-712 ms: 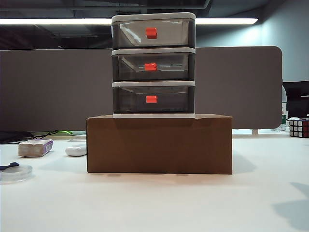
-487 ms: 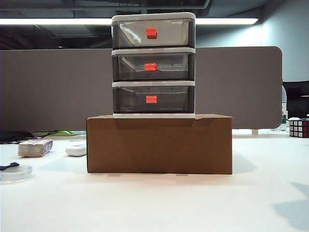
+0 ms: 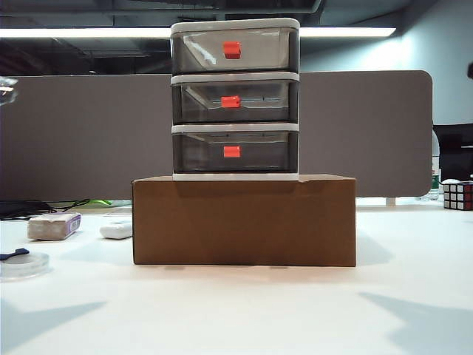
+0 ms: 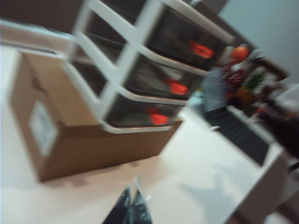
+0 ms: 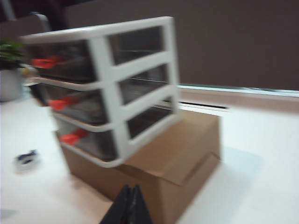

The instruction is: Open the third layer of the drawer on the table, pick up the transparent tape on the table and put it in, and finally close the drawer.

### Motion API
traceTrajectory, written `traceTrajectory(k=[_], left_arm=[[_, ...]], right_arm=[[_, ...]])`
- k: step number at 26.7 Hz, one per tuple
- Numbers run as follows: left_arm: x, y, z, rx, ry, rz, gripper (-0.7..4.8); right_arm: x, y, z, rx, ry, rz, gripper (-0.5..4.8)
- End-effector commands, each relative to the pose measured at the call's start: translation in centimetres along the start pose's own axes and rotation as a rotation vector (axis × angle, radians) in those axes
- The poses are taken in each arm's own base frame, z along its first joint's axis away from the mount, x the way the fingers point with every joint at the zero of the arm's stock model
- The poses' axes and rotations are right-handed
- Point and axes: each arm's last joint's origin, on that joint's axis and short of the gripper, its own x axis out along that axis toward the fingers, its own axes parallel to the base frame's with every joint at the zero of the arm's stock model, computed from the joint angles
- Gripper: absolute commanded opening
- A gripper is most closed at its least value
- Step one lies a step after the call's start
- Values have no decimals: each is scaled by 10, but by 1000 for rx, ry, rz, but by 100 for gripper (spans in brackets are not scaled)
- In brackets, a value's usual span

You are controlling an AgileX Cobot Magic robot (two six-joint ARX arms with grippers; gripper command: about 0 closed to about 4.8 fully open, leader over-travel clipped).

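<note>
- the table (image 3: 236, 310) is a wide white flat top
- a brown cardboard box (image 3: 244, 220) stands on it in the middle
- left of the box lie a whitish block with purple label (image 3: 54, 225) and a small white oval thing (image 3: 117, 231)
- the transparent tape (image 3: 22, 263) lies flat near the left edge
- a colour cube (image 3: 457, 195) sits far right

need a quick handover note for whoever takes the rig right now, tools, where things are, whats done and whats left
Left tool: shut, empty, in the air facing the drawer from the left.
Right tool: fingers together, empty, facing the cabinet from the right.
The drawer stands on the brown cardboard box; all three tiers are closed, including the third layer.
The transparent tape lies on the table at the far left, untouched.
Done: nothing. Left: open the third layer, put the tape in, close it.
</note>
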Motion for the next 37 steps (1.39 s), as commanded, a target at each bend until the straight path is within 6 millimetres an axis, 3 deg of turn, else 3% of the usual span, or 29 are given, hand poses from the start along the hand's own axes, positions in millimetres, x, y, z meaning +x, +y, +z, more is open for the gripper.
traceTrajectory(k=[1, 3, 5, 10, 17, 23, 25, 33, 37], left_arm=[[8, -13, 0, -146, -91, 53, -5], [12, -26, -5, -85, -80, 14, -5], [16, -41, -13, 52, -110, 86, -5], [20, -61, -25, 146, -110, 186, -3], [42, -74, -38, 201, -103, 248, -5], [80, -81, -53, 250, -69, 300, -4], [106, -90, -65, 274, -64, 302, -5], [161, -112, -99, 403, -124, 452, -3], [171, -116, -104, 510, -96, 462, -2]], right_arm=[[1, 5, 3, 59, -37, 58, -6], [2, 9, 5, 64, -29, 92, -5], [2, 13, 15, 78, 29, 53, -5], [13, 17, 34, 59, 80, 48, -5], [55, 24, 56, 27, 186, 127, -5], [85, 33, 70, 8, 195, 214, -5], [97, 37, 78, -14, 204, 244, -5], [111, 40, 107, -88, 178, 297, -5], [112, 41, 111, -144, 177, 319, -5]])
